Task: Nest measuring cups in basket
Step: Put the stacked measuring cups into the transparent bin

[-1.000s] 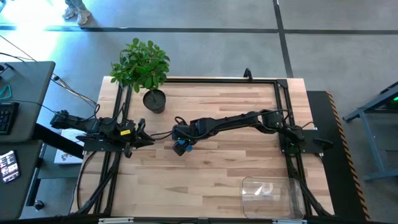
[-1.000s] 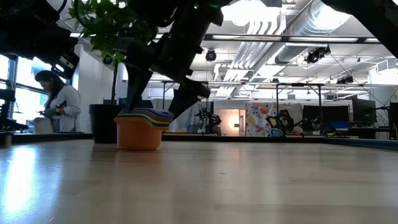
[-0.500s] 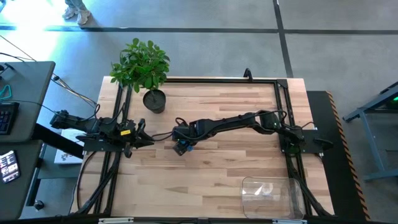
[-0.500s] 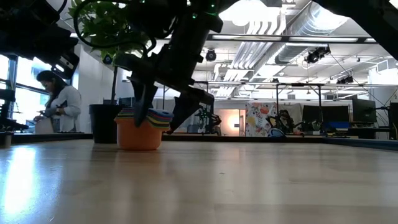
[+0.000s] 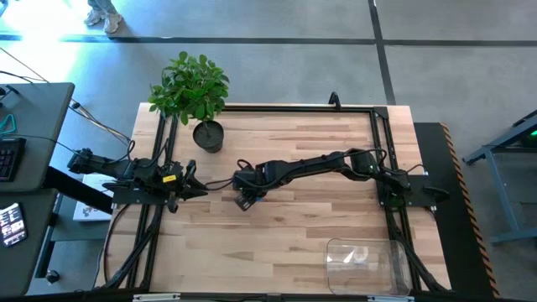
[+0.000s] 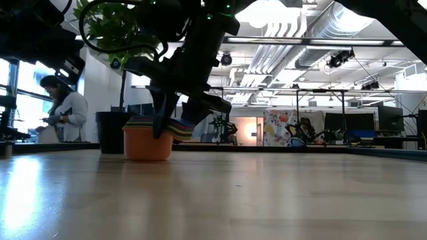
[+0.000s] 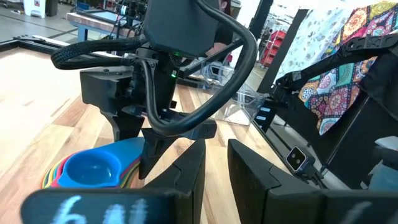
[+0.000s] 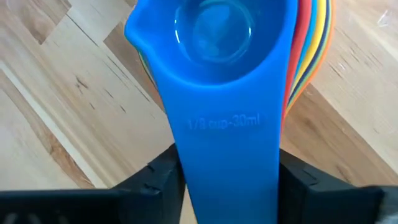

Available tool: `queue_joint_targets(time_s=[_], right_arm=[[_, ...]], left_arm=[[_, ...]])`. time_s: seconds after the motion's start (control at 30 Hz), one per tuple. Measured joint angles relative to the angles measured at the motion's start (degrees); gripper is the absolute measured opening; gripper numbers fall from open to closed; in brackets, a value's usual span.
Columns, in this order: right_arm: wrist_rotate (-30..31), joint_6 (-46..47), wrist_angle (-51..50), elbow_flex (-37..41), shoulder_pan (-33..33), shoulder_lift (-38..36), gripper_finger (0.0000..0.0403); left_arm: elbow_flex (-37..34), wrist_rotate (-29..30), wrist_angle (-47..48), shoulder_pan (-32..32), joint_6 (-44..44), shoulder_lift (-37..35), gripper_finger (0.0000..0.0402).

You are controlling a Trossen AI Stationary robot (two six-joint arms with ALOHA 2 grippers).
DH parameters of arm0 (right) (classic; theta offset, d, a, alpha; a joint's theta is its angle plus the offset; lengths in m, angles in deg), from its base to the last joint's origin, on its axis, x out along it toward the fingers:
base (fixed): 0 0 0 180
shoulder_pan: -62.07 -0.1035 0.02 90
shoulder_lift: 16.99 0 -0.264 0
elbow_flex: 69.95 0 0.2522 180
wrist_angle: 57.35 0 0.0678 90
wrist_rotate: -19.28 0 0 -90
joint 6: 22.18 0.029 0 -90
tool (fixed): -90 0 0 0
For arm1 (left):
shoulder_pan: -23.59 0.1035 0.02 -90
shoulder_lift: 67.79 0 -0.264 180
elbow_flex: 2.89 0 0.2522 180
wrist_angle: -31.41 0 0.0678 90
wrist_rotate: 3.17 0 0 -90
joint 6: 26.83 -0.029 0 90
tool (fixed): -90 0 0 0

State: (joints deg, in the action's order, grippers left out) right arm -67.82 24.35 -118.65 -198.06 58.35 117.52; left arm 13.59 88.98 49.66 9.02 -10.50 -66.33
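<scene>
The left gripper [image 5: 191, 186] waits at the table's left edge; it is slightly open. Mid-table, the right gripper [image 6: 170, 128] has its fingers partly closed around the handles of the stacked measuring cups [image 8: 217, 68]. A loose pinch could spill them. The clear basket [image 5: 365, 267] sits near right.

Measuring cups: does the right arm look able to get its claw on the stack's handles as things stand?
Probably yes. The right claw is already down over the measuring cups, a finger on each side of the blue handle, and nothing lies between them. The left claw waits at the table's left edge.
</scene>
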Motion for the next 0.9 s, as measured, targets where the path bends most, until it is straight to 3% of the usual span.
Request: queue_joint_targets(time_s=[0.47, 0.9], right_arm=[[-2.14, 1.49, 0.04, -0.02, 0.02, 0.0, 0.0127], [-7.92, 2.6, 0.45, -1.72, 0.58, 0.0, 0.0121]], left_arm=[[0.0, 0.0, 0.0, 0.0, 0.0, 0.0, 0.0058], [-0.02, 0.0, -0.01, 0.01, 0.0, 0.0, 0.0058]])
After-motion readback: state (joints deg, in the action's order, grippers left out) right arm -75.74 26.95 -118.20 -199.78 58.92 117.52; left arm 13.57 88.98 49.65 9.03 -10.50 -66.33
